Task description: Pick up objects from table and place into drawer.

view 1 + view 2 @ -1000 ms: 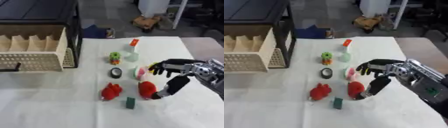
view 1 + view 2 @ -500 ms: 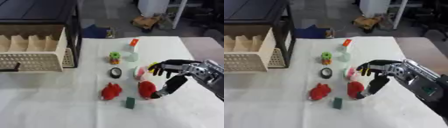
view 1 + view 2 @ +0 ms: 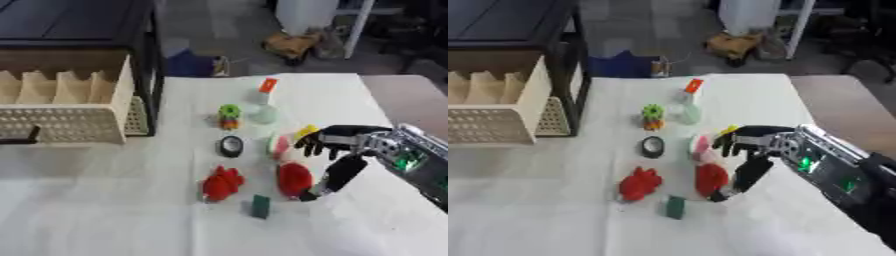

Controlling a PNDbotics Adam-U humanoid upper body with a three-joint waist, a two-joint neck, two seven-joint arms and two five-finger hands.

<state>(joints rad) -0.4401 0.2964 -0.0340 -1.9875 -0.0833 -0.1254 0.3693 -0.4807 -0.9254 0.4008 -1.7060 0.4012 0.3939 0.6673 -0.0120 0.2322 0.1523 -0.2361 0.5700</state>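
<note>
Black robot right hand point(image 3: 337, 150), fingers spread and holding nothing, brackets a red rounded toy point(image 3: 294, 178) mid-tabletop; it should close squarely before lifting.

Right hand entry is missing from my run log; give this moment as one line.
phase: reaching | right hand: open, fingers over pink-white object, thumb beside red object | left hand: not in view | drawer: open
</note>
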